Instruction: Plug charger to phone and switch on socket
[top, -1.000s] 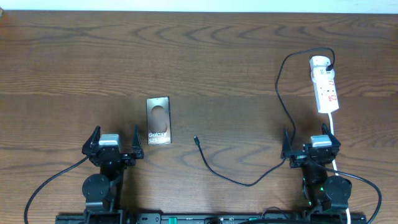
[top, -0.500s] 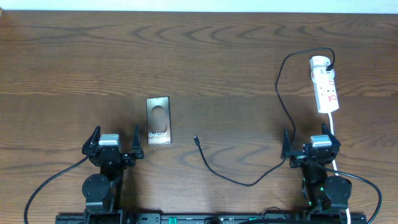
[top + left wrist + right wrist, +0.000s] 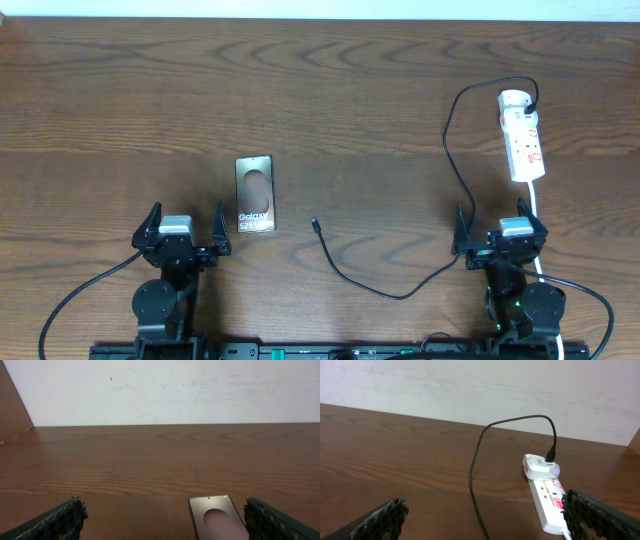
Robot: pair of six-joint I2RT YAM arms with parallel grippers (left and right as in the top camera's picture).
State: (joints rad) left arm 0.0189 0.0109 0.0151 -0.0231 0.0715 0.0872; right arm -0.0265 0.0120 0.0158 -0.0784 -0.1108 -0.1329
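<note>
The phone (image 3: 255,194) lies flat on the wooden table left of centre, silvery grey with white lettering and a darker oval; the left wrist view shows its top end (image 3: 216,516) just inside the right finger. The charger (image 3: 385,290) is a thin black cable running from the socket (image 3: 523,135) down and leftward, its connector tip (image 3: 316,226) lying free right of the phone. The white socket sits at the far right, also seen in the right wrist view (image 3: 547,499). My left gripper (image 3: 185,222) stands open below-left of the phone. My right gripper (image 3: 498,224) stands open below the socket, holding nothing.
The socket's white cord (image 3: 537,215) runs down past my right gripper. Thicker black robot cables (image 3: 85,290) loop at the near edge by both arm bases. A pale wall (image 3: 170,390) rises behind the table's far edge.
</note>
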